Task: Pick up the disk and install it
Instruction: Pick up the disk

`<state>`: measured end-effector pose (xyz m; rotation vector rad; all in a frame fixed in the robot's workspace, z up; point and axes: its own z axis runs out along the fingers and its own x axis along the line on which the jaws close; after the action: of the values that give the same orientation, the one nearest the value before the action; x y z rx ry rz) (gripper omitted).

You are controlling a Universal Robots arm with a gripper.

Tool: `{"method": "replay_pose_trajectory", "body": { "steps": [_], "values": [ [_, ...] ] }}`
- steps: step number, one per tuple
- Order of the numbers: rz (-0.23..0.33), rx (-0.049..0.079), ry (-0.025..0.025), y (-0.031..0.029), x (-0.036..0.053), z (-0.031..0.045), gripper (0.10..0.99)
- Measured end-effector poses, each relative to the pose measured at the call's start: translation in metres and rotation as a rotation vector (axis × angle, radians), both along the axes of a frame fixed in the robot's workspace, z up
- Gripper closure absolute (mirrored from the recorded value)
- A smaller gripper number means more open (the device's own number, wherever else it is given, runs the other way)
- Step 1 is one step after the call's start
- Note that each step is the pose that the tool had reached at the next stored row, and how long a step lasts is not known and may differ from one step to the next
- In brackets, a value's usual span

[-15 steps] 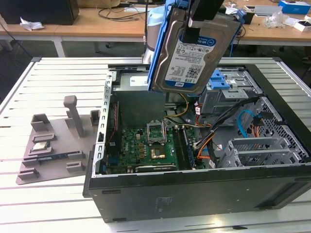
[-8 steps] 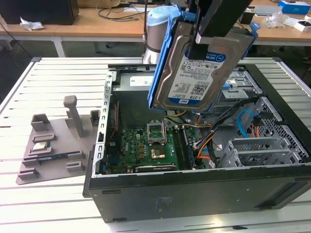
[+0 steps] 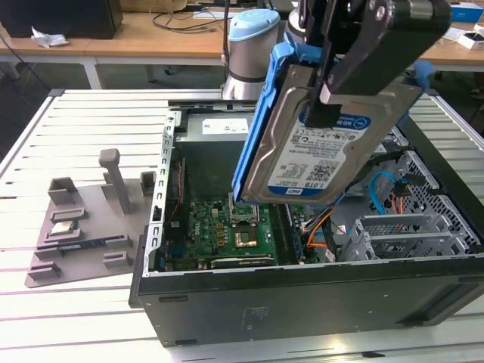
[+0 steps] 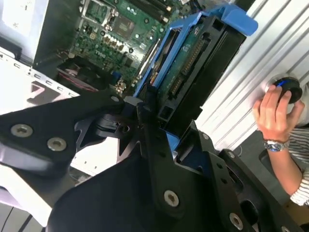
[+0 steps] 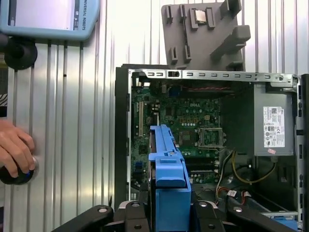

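Slatted white table (image 3: 83, 113) carried an open computer case (image 3: 302, 302). Above its motherboard (image 3: 227, 227), your gripper (image 3: 329, 94) held the disk (image 3: 302, 174) tilted in the air, jaws pinching its flat faces near the upper edge, blue rail (image 3: 253, 144) framing it.

Robotics lab, slatted metal bench (image 3: 83, 106), teach pendant (image 5: 48, 19)

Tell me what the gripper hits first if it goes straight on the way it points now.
Likely the motherboard in the open computer case: the gripper points down into it, with the held disk leading. Depth is unclear.
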<state>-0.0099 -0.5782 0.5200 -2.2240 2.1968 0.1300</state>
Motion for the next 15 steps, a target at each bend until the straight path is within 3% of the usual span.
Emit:
{"method": "replay_pose_trajectory", "body": {
  "steps": [2,4,8,14,15],
  "values": [
    [0.000,0.000,0.0011,-0.0001,0.0124,-0.0003,0.722],
    [0.000,0.000,0.0039,-0.0001,0.0316,-0.0015,0.722],
    [0.000,0.000,0.0068,-0.0001,0.0472,-0.0030,0.722],
    [0.000,0.000,0.0179,-0.0001,0.0959,-0.0100,0.722],
    [0.000,0.000,0.0191,-0.0002,0.1000,-0.0108,0.722]
  ]
}}
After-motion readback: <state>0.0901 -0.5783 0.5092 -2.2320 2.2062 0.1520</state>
